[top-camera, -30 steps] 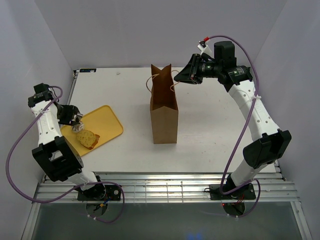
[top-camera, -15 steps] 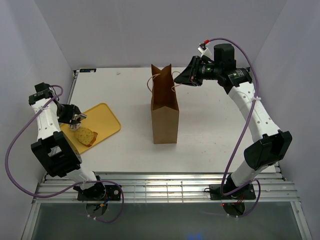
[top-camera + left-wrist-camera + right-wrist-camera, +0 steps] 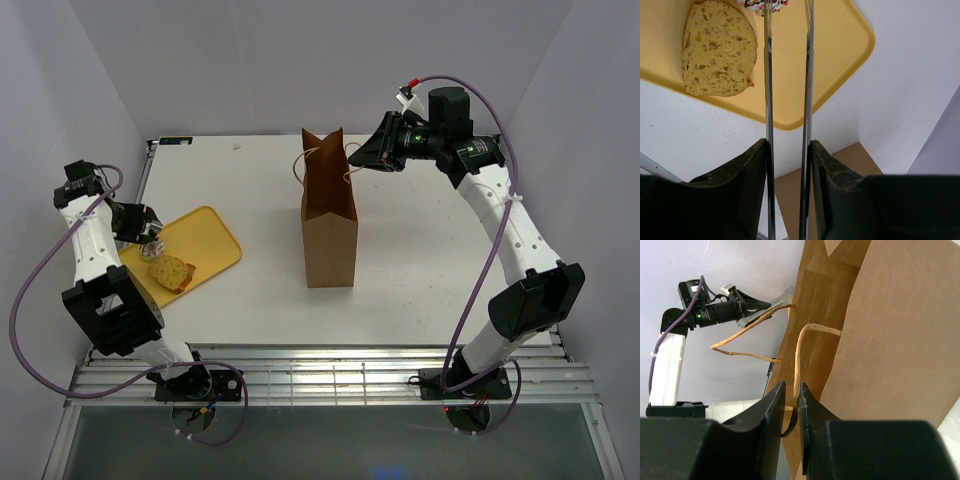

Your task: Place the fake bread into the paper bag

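Note:
A thick yellowish bread slice (image 3: 172, 272) lies on the flat yellow tray (image 3: 213, 234) at the left; the left wrist view shows the slice (image 3: 717, 50) left of two long metal tong blades (image 3: 768, 75). My left gripper (image 3: 148, 232) (image 3: 788, 145) is part closed on these tongs. Their tips reach a small white sprinkled piece (image 3: 765, 4) at the frame's top edge; I cannot tell if it is gripped. The tall brown paper bag (image 3: 328, 225) (image 3: 890, 340) stands upright mid-table. My right gripper (image 3: 352, 158) (image 3: 792, 390) is shut on one looped handle (image 3: 799, 355). No round bun shows.
The tray's (image 3: 840, 45) far corner lies near the table's left edge. The bag's second handle (image 3: 298, 165) hangs loose on its left side. White walls close in the table on three sides. A metal rail (image 3: 330, 365) runs along the near edge.
My left gripper has barely moved with the tongs, and the tray has shifted slightly. The right gripper keeps hold of the bag handle, almost still.

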Controlling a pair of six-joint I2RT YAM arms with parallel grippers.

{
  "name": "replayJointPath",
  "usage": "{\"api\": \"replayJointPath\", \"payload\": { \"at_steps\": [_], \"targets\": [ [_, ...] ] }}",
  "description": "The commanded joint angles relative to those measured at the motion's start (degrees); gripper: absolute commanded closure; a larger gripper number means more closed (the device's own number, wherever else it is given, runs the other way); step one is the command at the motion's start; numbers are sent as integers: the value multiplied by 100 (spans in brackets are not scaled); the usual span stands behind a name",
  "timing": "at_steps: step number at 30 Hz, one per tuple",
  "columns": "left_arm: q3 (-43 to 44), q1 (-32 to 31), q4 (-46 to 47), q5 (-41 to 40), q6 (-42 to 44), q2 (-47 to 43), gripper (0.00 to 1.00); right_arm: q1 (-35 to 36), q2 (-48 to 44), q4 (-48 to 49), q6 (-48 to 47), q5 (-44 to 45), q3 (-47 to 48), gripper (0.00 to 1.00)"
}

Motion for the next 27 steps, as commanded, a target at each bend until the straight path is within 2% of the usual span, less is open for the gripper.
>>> {"api": "replayJointPath", "payload": {
  "at_steps": [1, 19, 27],
  "targets": [
    [226, 25, 54, -53, 42, -211, 52, -28, -242, 277, 43, -28, -53, 77],
    [209, 25, -227, -422, 85, -219, 50, -72, -233, 312, 52, -98, -53, 77],
    [138, 16, 9, -255, 77, -79, 50, -81, -242, 312, 34, -116, -88, 77]
  ]
}}
